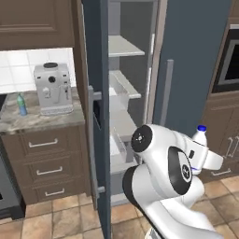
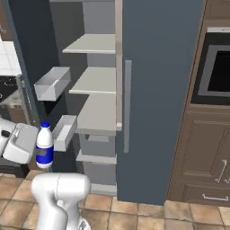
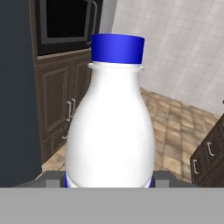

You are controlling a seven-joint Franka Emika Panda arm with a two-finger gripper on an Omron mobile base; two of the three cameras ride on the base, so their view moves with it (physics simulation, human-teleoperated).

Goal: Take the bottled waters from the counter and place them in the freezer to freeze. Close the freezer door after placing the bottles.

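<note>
The tool [image 2: 39, 155] grips the white bottle [image 2: 45, 144] low on its body, jaws closed against its sides at the blue label, and holds it upright in the air with the blue cap on top. It hangs before the open freezer [image 2: 96, 112], well away from the lower bin of the freezer door [image 1: 97, 116]. The blue-green bottle [image 1: 21, 104] stands on the surface [image 1: 42, 119], left of a coffee machine [image 1: 53, 88].
</note>
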